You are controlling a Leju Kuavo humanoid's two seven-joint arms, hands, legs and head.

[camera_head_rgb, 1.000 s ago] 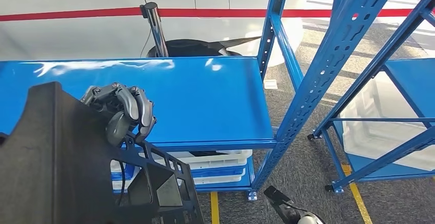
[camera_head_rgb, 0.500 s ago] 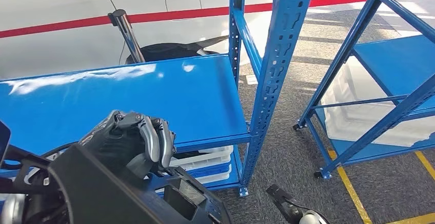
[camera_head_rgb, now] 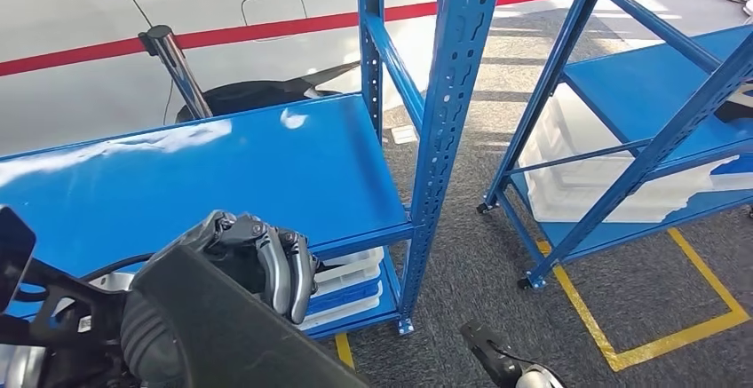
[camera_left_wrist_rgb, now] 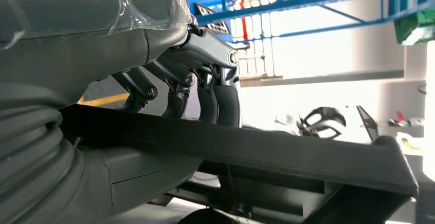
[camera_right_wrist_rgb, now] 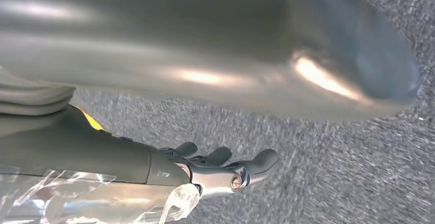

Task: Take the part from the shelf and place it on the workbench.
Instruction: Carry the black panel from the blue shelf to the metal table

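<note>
- the left hand (camera_head_rgb: 257, 259) is low at the left of the head view, its dark fingers (camera_head_rgb: 282, 268) curled tightly over the upper edge of a large black part (camera_head_rgb: 222, 335); it grips the part.
- in the left wrist view the same left hand (camera_left_wrist_rgb: 200, 80) has its fingers (camera_left_wrist_rgb: 225, 101) hooked down over a flat black bar of the part (camera_left_wrist_rgb: 256, 157), with the thick grey thumb below the bar, so the bar is clamped between them.
- the part is off the shelf, held in front of the robot's body and close under the camera; its far side is hidden below the frame.
- the right hand (camera_right_wrist_rgb: 225, 170) hangs over grey carpet (camera_right_wrist_rgb: 333, 172) in the right wrist view, its fingers stretched out and a little apart, with nothing in them; it is open and empty.
- just beyond the left hand lies the blue shelf (camera_head_rgb: 222, 175) of a blue metal rack, its top bare and glossy.
- under that shelf, white and blue trays (camera_head_rgb: 351, 281) are stacked on a lower level.
- a perforated blue upright (camera_head_rgb: 448, 95) stands at the shelf's right corner.
- further right, well apart, a second blue rack (camera_head_rgb: 639, 95) holds white bins (camera_head_rgb: 604, 184).
- yellow tape lines (camera_head_rgb: 701, 308) mark the carpet by the second rack.
- behind the shelf stand a chrome post (camera_head_rgb: 173, 64) and a red belt barrier (camera_head_rgb: 266, 28).
</note>
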